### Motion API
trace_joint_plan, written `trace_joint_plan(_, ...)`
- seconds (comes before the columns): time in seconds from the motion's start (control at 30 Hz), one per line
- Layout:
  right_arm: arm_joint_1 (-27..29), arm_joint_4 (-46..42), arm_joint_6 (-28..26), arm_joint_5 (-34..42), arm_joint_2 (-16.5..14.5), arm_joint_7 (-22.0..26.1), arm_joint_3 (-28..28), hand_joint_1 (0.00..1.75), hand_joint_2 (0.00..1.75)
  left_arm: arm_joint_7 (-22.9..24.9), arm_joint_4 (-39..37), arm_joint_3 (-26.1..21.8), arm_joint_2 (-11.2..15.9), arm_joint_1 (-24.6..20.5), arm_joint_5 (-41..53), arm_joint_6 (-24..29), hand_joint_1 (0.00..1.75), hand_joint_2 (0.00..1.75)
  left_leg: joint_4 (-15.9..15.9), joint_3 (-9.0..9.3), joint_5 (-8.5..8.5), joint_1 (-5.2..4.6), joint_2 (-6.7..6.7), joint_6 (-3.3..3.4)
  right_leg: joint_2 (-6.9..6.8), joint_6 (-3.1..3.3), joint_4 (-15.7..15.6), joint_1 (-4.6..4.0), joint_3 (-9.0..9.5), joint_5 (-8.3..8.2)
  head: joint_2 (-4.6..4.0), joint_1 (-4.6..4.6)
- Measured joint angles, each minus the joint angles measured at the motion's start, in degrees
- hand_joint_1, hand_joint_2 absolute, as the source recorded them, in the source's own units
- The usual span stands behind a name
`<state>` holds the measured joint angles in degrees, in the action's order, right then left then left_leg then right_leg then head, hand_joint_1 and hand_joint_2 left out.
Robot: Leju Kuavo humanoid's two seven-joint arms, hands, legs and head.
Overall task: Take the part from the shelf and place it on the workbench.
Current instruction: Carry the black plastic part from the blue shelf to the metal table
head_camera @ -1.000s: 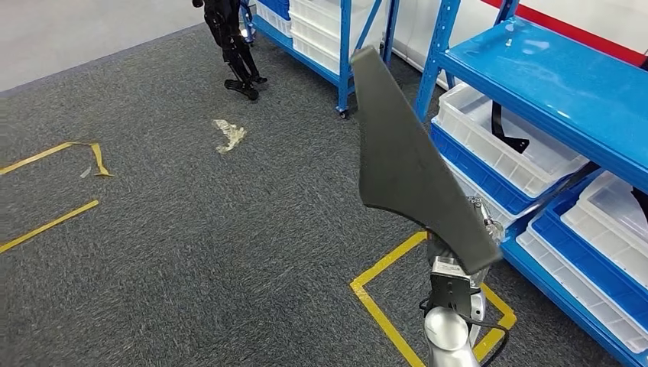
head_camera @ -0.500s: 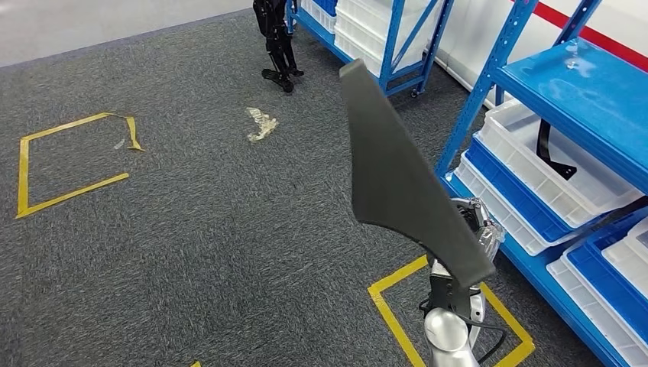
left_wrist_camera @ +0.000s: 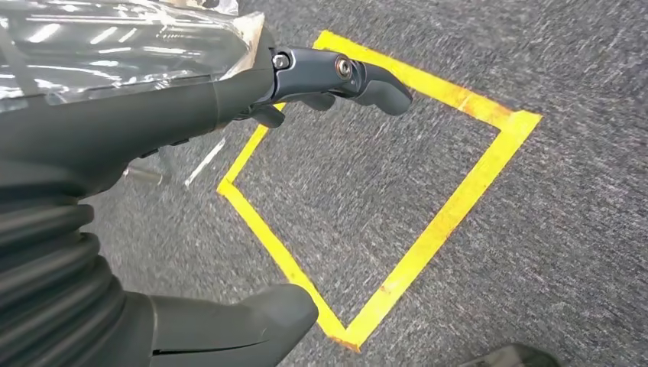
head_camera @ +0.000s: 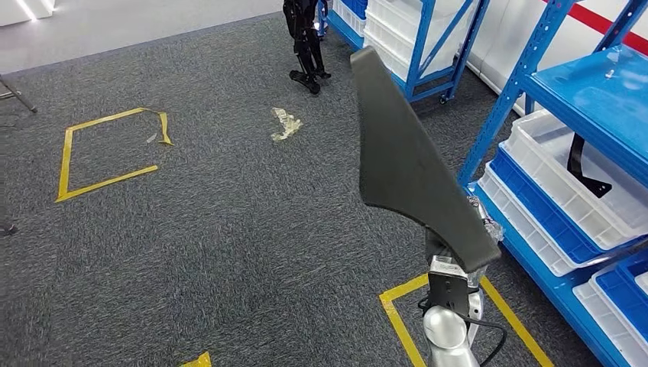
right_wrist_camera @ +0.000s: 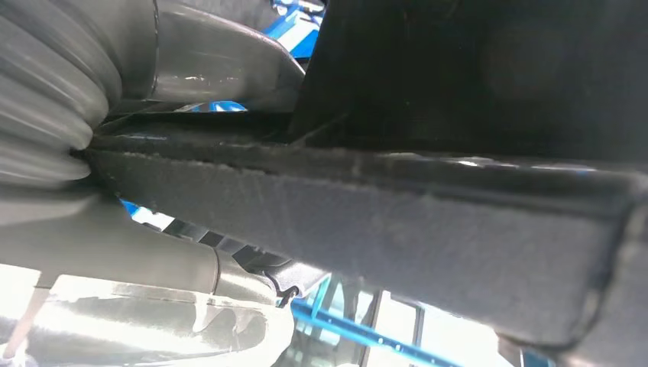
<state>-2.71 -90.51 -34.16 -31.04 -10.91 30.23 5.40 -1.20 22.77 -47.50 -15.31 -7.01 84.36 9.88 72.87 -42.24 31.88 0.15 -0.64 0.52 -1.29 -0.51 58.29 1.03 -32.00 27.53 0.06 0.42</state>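
A long, flat dark grey part (head_camera: 405,164) with a wide middle stands nearly upright in the head view, its tip pointing away from me. My right hand (head_camera: 481,223) grips its lower end at the bottom right, mostly hidden behind it. In the right wrist view the part's rough edge (right_wrist_camera: 382,222) runs across the picture between my thumb (right_wrist_camera: 214,53) and the rest of the hand. My left hand (left_wrist_camera: 153,115) hangs over the carpet with fingers (left_wrist_camera: 344,73) and thumb (left_wrist_camera: 229,329) apart, holding nothing.
Blue shelving (head_camera: 588,84) with white bins (head_camera: 550,164) lines the right side; one bin holds a black part (head_camera: 584,172). Yellow tape squares (head_camera: 107,157) (head_camera: 405,306) mark the grey carpet. A dark legged figure (head_camera: 306,38) stands far ahead by another rack, near a crumpled scrap (head_camera: 285,122).
The whole picture has shifted to the right, so the camera has turned left, away from the shelving. The part stays in my right hand in the same pose.
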Motion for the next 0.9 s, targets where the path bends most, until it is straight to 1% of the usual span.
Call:
trace_joint_plan(0.03,0.04,0.00,-0.01,0.00,0.00,0.00,-0.02,1.75,1.75,0.00,-0.01,0.00,0.00,0.03,0.01,-0.02,0.00,1.75,1.68,-0.89,0.24,0.13,0.18,-0.10,-0.51,0.04,0.00,-0.09,0.01,0.04,0.00,-0.01)
trace_joint_plan(0.07,0.07,0.00,-0.03,0.00,-0.01,0.00,-0.03,1.75,1.75,0.00,-0.02,0.00,0.00,0.04,0.01,-0.03,0.00,1.75,1.48,-0.83,-0.46,0.22,0.38,-0.13,-1.03,0.07,0.01,-0.15,0.04,0.08,0.00,-0.01)
trace_joint_plan(0.1,0.08,0.00,-0.04,0.00,-0.01,0.00,-0.03,1.75,1.75,0.00,-0.02,0.00,0.01,0.04,0.01,-0.04,0.00,1.75,-1.18,0.52,-2.09,0.27,0.72,-0.06,-1.46,0.07,0.01,-0.17,0.11,0.12,0.00,-0.01)
trace_joint_plan(0.13,0.07,0.00,-0.04,0.00,-0.02,0.00,-0.03,1.75,1.75,0.00,-0.02,0.01,0.01,0.01,0.01,-0.04,0.00,1.75,-5.22,2.69,-4.01,0.25,1.60,0.14,-1.84,0.03,0.01,-0.22,0.20,0.18,0.00,-0.01)
trace_joint_plan(0.17,0.07,0.00,-0.05,0.00,-0.01,0.00,-0.03,1.75,1.75,0.00,-0.02,0.01,0.02,-0.07,0.01,-0.04,0.00,1.75,-9.06,4.75,-5.34,0.03,2.74,0.34,-2.18,-0.12,0.06,-0.43,0.26,0.29,0.00,-0.01)
trace_joint_plan(0.2,0.07,0.00,-0.07,-0.01,0.01,0.00,-0.05,1.75,1.75,0.00,-0.02,0.02,0.01,-0.16,0.01,-0.05,0.00,1.75,-11.89,6.21,-6.14,-0.20,3.56,0.60,-2.48,-0.29,0.08,-0.63,0.29,0.39,0.00,0.06)
trace_joint_plan(0.23,0.11,-0.01,-0.10,-0.01,0.02,0.00,-0.07,1.75,1.75,0.00,-0.02,0.04,0.01,-0.24,0.02,-0.07,0.00,1.75,-13.41,6.93,-6.36,-0.46,4.11,0.83,-2.83,-0.52,0.09,-0.82,0.31,0.49,0.00,0.09)
trace_joint_plan(0.27,0.23,-0.02,-0.20,0.01,0.03,0.00,-0.09,1.75,1.75,0.02,-0.02,0.05,0.02,-0.30,0.04,-0.08,0.00,1.75,-13.75,6.94,-6.21,-0.74,3.91,1.06,-3.24,-0.77,0.04,-0.93,0.33,0.56,-0.01,0.13)
trace_joint_plan(0.3,0.41,-0.05,-0.36,0.13,0.03,0.05,-0.11,1.75,1.75,0.08,-0.02,0.07,0.02,-0.31,0.06,-0.07,0.00,1.75,-13.90,6.87,-6.34,-0.81,3.25,1.41,-3.72,-1.05,-0.07,-0.92,0.43,0.60,-0.01,0.15)
trace_joint_plan(0.33,0.70,-0.07,-0.54,0.58,0.11,0.25,-0.16,1.75,1.75,0.20,-0.04,0.12,0.00,-0.29,0.09,0.08,0.00,1.75,-14.16,6.99,-6.53,-0.77,2.73,1.78,-3.66,-1.35,0.13,-0.86,0.41,0.83,0.00,0.15)
trace_joint_plan(0.37,1.04,-0.06,-0.75,1.28,0.30,0.62,-0.24,1.75,1.75,0.34,-0.08,0.18,-0.02,-0.31,0.10,0.34,0.00,1.75,-14.46,7.14,-6.76,-0.66,2.18,2.23,-3.05,-1.54,0.92,-0.79,0.09,1.38,-0.01,0.16)
trace_joint_plan(0.4,1.39,0.04,-0.94,2.29,0.58,1.24,-0.34,1.75,1.75,0.46,-0.17,0.23,-0.05,-0.39,0.10,0.74,0.00,1.75,-14.75,7.30,-7.00,-0.49,1.63,2.62,-2.03,-1.57,2.81,-0.75,-0.76,2.39,-0.01,0.22)
trace_joint_plan(0.43,1.70,0.44,-1.21,3.73,1.06,2.22,-0.48,1.75,1.75,0.49,-0.39,0.28,-0.09,-0.48,0.09,1.28,0.00,1.75,-14.90,7.38,-7.16,-0.35,1.05,2.90,-0.69,-1.45,6.01,-0.62,-2.32,3.85,-0.01,0.27)
trace_joint_plan(0.47,1.96,1.14,-1.57,5.30,1.70,3.40,-0.58,1.75,1.75,0.34,-0.71,0.28,-0.12,-0.57,0.05,1.83,0.00,1.75,-14.92,7.34,-7.21,-0.32,0.41,3.05,0.23,-1.30,9.95,-0.55,-4.26,5.41,-0.01,0.31)
trace_joint_plan(0.5,2.23,2.02,-2.03,7.08,2.41,4.68,-0.66,1.75,1.75,0.07,-1.13,0.27,-0.14,-0.61,0.02,2.33,0.00,1.75,-14.92,7.30,-7.22,-0.32,-0.25,3.11,0.74,-1.30,13.66,-0.47,-6.15,6.64,0.00,0.34)
trace_joint_plan(0.53,2.57,2.99,-2.58,8.84,3.24,5.90,-0.70,1.75,1.75,-0.29,-1.63,0.25,-0.16,-0.58,-0.03,2.74,0.00,1.75,-14.90,7.29,-7.23,-0.32,-0.95,3.12,0.96,-1.52,15.97,-0.39,-7.41,7.17,0.01,0.35)
trace_joint_plan(0.57,3.00,3.73,-3.12,10.23,4.06,6.77,-0.72,1.75,1.75,-0.71,-2.11,0.23,-0.16,-0.49,-0.08,2.98,0.00,1.75,-14.87,7.31,-7.23,-0.31,-1.65,3.11,1.03,-1.94,16.02,-0.30,-7.59,6.77,0.00,0.37)
trace_joint_plan(0.6,3.52,4.15,-3.64,11.28,4.80,7.31,-0.71,1.75,1.75,-1.12,-2.60,0.20,-0.15,-0.37,-0.13,3.09,0.00,1.75,-14.83,7.37,-7.22,-0.26,-2.32,3.08,1.14,-2.49,13.65,-0.15,-6.58,5.51,-0.01,0.37)
trace_joint_plan(0.63,4.09,4.35,-4.13,11.94,5.48,7.56,-0.69,1.75,1.75,-1.52,-3.12,0.18,-0.15,-0.23,-0.18,3.11,0.00,1.75,-14.76,7.42,-7.19,-0.22,-2.97,2.99,1.63,-3.11,9.58,0.09,-4.68,3.77,-0.01,0.38)
trace_joint_plan(0.67,4.72,4.31,-4.52,12.25,6.04,7.52,-0.65,1.75,1.75,-1.91,-3.57,0.16,-0.09,-0.07,-0.21,3.04,0.00,1.75,-14.58,7.41,-7.10,-0.30,-3.54,2.78,2.46,-3.51,5.48,0.30,-2.77,2.25,-0.01,0.40)
trace_joint_plan(0.7,5.45,4.05,-4.79,12.34,6.43,7.29,-0.60,1.75,1.75,-2.24,-4.00,0.14,-0.04,0.09,-0.23,2.95,0.00,1.75,-14.42,7.35,-7.02,-0.39,-4.00,2.54,3.06,-3.63,2.29,0.48,-1.19,1.12,-0.01,0.40)
trace_joint_plan(0.73,6.32,3.55,-4.94,12.20,6.69,6.87,-0.54,1.75,1.75,-2.47,-4.39,0.14,0.04,0.27,-0.25,2.83,0.00,1.75,-14.31,7.23,-6.97,-0.49,-4.36,2.25,3.53,-3.46,0.55,0.52,-0.31,0.57,-0.01,0.39)
trace_joint_plan(0.77,7.21,2.85,-4.98,11.93,6.87,6.35,-0.50,1.75,1.75,-2.62,-4.73,0.14,0.16,0.49,-0.25,2.67,0.00,1.75,-14.29,7.11,-7.00,-0.57,-4.65,1.95,3.55,-3.04,0.17,0.41,-0.09,0.48,-0.01,0.38)
trace_joint_plan(0.8,7.98,2.04,-4.98,11.62,7.00,5.87,-0.46,1.75,1.75,-2.68,-5.04,0.15,0.28,0.73,-0.24,2.50,0.00,1.75,-14.37,7.02,-7.05,-0.51,-4.90,1.71,3.15,-2.59,0.15,0.35,-0.01,0.37,-0.01,0.36)
trace_joint_plan(0.83,8.58,1.23,-4.96,11.36,7.13,5.49,-0.43,1.75,1.75,-2.71,-5.34,0.16,0.42,0.97,-0.23,2.35,0.00,1.75,-14.23,6.94,-6.93,-0.44,-4.67,1.47,2.87,-2.18,0.13,0.39,0.00,0.28,0.00,0.34)
trace_joint_plan(0.87,9.01,0.47,-4.94,11.15,7.23,5.21,-0.39,1.75,1.75,-2.73,-5.59,0.18,0.53,1.14,-0.22,2.22,0.00,1.75,-13.48,6.65,-6.34,-0.40,-3.80,1.21,2.54,-1.69,0.07,0.47,0.07,0.21,-0.01,0.27)
trace_joint_plan(0.9,9.34,-0.20,-4.93,10.99,7.31,5.03,-0.34,1.75,1.75,-2.74,-5.80,0.21,0.62,1.20,-0.21,2.14,0.00,1.75,-11.76,5.91,-5.16,-0.36,-2.62,0.95,2.14,-1.19,-0.01,0.57,0.14,0.17,-0.01,0.17)
